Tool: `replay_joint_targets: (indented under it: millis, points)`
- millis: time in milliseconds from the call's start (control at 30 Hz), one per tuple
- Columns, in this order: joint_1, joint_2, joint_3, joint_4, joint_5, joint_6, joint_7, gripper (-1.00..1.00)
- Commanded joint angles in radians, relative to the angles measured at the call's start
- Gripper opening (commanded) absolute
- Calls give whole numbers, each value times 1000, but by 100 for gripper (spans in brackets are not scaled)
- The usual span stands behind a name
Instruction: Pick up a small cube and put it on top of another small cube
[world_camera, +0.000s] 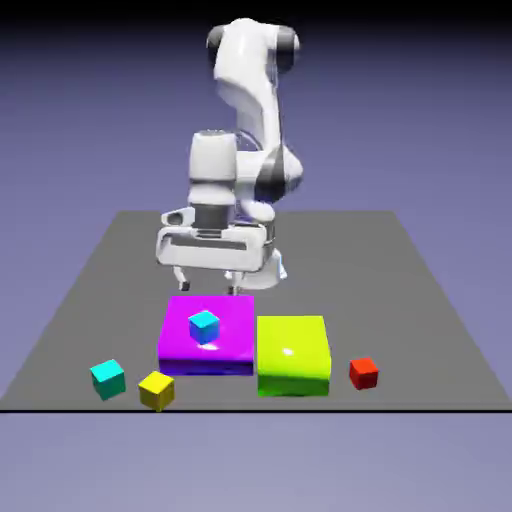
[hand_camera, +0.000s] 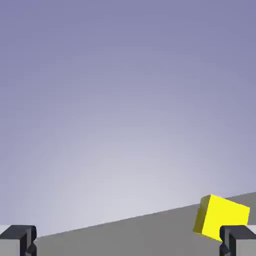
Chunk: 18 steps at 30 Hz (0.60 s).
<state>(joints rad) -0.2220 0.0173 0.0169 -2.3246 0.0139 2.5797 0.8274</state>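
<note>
**Open gripper hovering, both target cubes apart from it**

We are seeing the gripper (world_camera: 208, 283) hanging with its jaws spread wide and empty, just behind the purple block (world_camera: 232, 352). A sky-blue cube (world_camera: 204, 326) is sitting on that block below the jaws. The yellow cube (world_camera: 156, 389) is lying on the table (world_camera: 420, 300), well forward of the jaws, beside the teal cube (world_camera: 107, 378).

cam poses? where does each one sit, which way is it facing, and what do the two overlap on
Exterior view: fixed off the robot, above and across the table, facing the arm; shows the whole arm, the open claw above the purple block, and the teal cube.
Hand view: on the hand, looking along the claw toward the backdrop and table edge; only the two fingertips show.
Shared: the table and a yellow cube, probably the small one.
</note>
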Motion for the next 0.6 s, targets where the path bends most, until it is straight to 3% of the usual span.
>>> replay_joint_targets:
  millis: [0,467,567]
  points:
    - [-8,36,1,30,1,-28,5,0]
    - [-204,543,16,449,13,-423,80,0]
    - [-169,565,-20,445,44,-403,60,0]
